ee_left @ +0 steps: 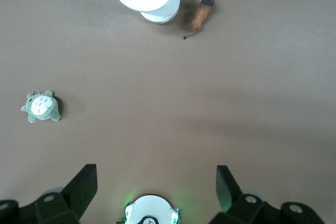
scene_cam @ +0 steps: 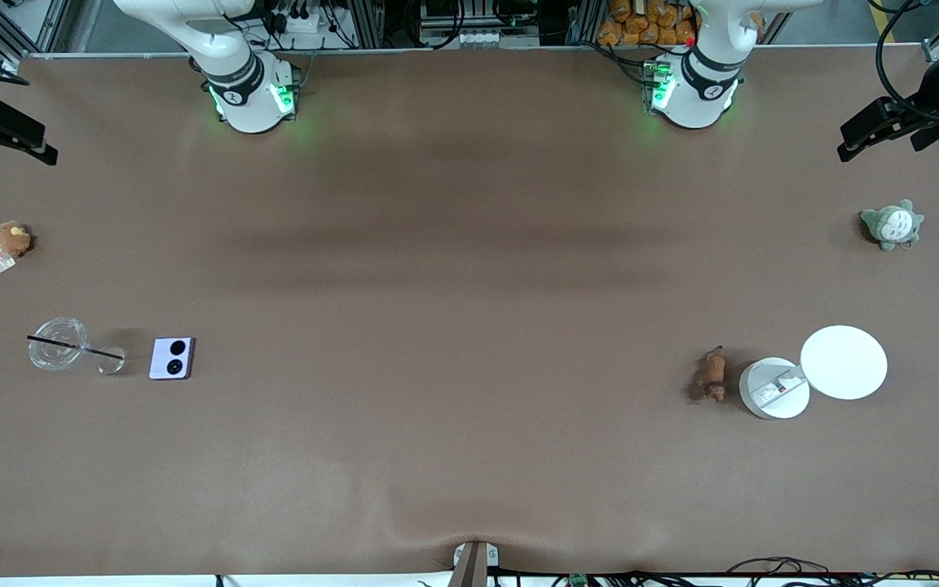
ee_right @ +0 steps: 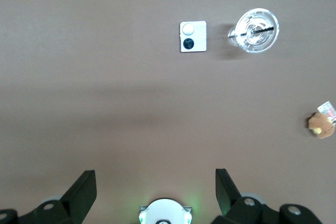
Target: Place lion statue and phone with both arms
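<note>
Brown matte sheet covers the desk point(scene_cam: 469, 326), faintly rippled at the edge nearest the front camera. Lion statue point(scene_cam: 712, 376): hard, reddish-brown, slim, thin tail; lies toward my left arm's end, just beside a white lidded tub point(scene_cam: 773, 389) whose disc lid point(scene_cam: 843, 362) overlaps it. Grey-green plush point(scene_cam: 892, 225) sits farther from the camera. Phone point(scene_cam: 172, 358): flat, pale lavender, near-square, two black circles; toward my right arm's end, beside a clear plastic cup point(scene_cam: 56, 343) with a dark straw. Brown plush with tag point(scene_cam: 10, 240), partly cropped in the right wrist view. My left pincer point(ee_left: 156, 182) and right pincer point(ee_right: 155, 182) hang high over the desk, released, empty, fingertips in view.
</note>
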Robot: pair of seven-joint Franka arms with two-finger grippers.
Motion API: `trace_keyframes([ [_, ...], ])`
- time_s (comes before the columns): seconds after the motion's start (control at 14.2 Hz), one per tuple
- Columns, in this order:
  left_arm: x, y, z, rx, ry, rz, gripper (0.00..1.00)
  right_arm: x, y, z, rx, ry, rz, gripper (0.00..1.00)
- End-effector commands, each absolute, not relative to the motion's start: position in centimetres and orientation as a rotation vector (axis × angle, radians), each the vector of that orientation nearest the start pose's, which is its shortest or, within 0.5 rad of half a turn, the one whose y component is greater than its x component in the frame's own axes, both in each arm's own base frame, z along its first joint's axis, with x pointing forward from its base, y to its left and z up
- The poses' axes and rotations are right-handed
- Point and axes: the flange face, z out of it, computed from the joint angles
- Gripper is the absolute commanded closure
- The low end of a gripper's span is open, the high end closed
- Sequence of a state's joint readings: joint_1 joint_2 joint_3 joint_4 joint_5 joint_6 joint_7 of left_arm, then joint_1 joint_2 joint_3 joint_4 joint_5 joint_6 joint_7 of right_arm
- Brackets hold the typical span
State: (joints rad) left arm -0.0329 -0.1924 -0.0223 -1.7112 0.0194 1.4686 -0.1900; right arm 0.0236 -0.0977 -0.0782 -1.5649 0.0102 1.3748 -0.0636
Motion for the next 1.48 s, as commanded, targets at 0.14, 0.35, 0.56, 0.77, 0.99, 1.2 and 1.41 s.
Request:
trace_keyframes([
  [0.14, 48.0, -2.5, 65.7, -3.118, -0.186, 0.053, 0.00, 53.6, -3.0, 68.2, -3.148, -0.004, 0.080, 0.00],
  [0.35, 48.2, -2.4, 66.6, -3.121, -0.194, 0.029, 0.00, 53.2, -2.7, 67.4, -3.140, -0.010, 0.147, 0.00],
  [0.56, 48.2, -2.3, 66.9, -3.120, -0.196, 0.029, 0.00, 53.0, -2.4, 66.8, -3.138, -0.022, 0.169, 0.00],
  [0.77, 48.2, -2.3, 66.9, -3.121, -0.196, 0.027, 0.00, 53.0, -2.4, 66.9, -3.137, -0.023, 0.164, 0.00],
  [0.99, 48.2, -2.3, 66.9, -3.123, -0.191, 0.029, 0.00, 53.0, -2.3, 66.9, -3.128, -0.025, 0.156, 0.00],
  [1.2, 48.2, -2.3, 66.9, -3.123, -0.191, 0.029, 0.00, 53.1, -2.3, 66.8, -3.119, -0.023, 0.154, 0.00],
  [1.41, 48.2, -2.4, 66.8, -3.123, -0.189, 0.034, 0.00, 52.9, -2.3, 66.7, -3.119, -0.023, 0.152, 0.00],
])
